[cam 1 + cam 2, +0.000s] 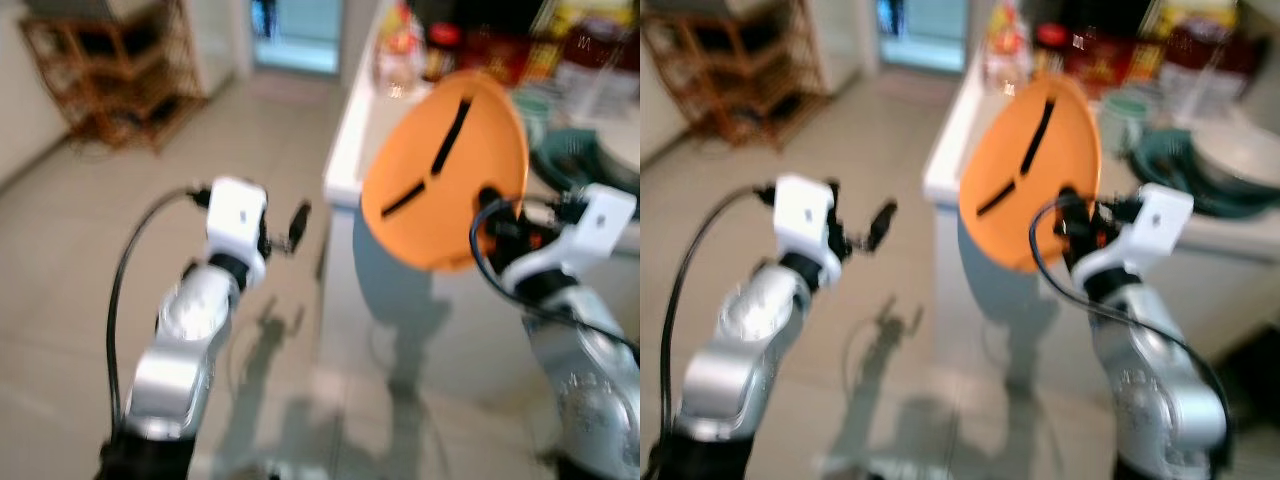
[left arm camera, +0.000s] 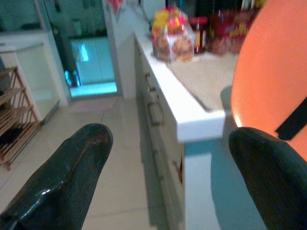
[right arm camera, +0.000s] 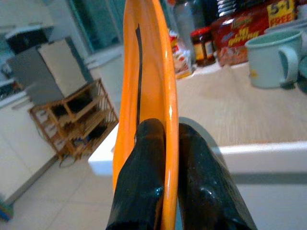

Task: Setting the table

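Plate carry | head view: right gripper (image 1: 497, 222) jaws clamped on round orange plastic plate (image 1: 445, 170), held on edge beside white surface (image 1: 345, 165); level it before setting down | left wrist view: left gripper (image 2: 168, 177) jaws apart, arm raised forward over the floor.

Wooden rack (image 1: 105, 75) on tiled floor (image 1: 60, 250); jars (image 2: 197, 34) and snack packets (image 2: 171, 34) on white counter (image 2: 201, 120)

Both eye views motion-blurred; jars (image 1: 440, 50) on counter (image 1: 350, 150) unreadable; shelf rack (image 1: 110, 75) cut off.
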Robot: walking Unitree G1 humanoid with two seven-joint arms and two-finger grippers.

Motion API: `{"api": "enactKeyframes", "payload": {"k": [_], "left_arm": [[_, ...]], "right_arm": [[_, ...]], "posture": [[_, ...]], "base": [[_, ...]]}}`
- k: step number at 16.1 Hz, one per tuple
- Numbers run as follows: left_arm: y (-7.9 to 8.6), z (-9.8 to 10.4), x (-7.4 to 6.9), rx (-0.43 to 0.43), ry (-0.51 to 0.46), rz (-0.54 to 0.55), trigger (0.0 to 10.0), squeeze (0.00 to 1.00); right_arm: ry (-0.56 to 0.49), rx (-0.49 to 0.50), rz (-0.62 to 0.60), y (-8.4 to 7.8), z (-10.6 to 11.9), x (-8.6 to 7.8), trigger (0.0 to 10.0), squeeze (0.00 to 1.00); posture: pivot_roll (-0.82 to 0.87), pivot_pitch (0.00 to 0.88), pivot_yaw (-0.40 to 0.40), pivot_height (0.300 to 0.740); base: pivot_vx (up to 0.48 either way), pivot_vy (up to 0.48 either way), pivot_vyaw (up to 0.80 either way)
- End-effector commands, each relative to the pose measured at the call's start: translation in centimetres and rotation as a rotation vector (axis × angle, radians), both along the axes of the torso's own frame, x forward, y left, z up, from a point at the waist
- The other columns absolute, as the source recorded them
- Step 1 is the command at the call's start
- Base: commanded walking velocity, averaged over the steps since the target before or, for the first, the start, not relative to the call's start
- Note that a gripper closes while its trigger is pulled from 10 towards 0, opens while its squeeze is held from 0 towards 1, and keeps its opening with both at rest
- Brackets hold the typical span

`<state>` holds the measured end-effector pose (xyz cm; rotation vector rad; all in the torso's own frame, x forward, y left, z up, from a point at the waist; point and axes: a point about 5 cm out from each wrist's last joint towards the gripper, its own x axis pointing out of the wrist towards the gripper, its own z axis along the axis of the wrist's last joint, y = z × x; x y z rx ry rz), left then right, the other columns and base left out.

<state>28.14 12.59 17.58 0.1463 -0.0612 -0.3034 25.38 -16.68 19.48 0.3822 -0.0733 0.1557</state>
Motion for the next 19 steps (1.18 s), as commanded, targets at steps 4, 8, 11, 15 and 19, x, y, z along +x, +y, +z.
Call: {"api": "enactKeyframes", "payload": {"k": [4,8,11,15,19], "left_arm": [[-0.8,-0.7,-1.0,0.015,0.02,-0.012,10.0,0.0],[-0.8,-1.5,-1.9,0.008,0.05,0.016,10.0,0.0],[-0.3,-2.1,-2.5,-0.078,0.107,0.023,10.0,0.0],[-0.5,-1.3,-1.1,-0.05,0.078,0.003,10.0,0.0],[-0.4,-0.5,0.0,-0.046,0.06,-0.012,10.0,0.0]], "right_arm": [[-0.05,-0.038,0.082,0.6,0.0,-1.3,10.0,0.0],[-0.005,-0.035,0.109,1.2,-1.3,-2.1,10.0,0.0],[0.006,-0.03,0.054,0.6,-1.9,-1.9,10.0,0.0],[-0.04,-0.008,0.006,0.6,-1.2,-0.9,10.0,0.0],[-0.059,0.004,0.026,1.1,-1.1,-0.7,10.0,0.0]], "posture": [[-0.01,0.073,-0.051,0.74],[0.01,0.081,-0.081,0.74],[0.01,0.111,-0.052,0.74],[0.03,0.083,-0.02,0.74],[0.06,0.062,0.009,0.74]], "base": [[0.0,-0.48,0.0],[0.0,-0.48,0.0],[0.0,-0.48,0.0],[0.0,-0.48,0.0],[0.0,-0.48,0.0]]}}
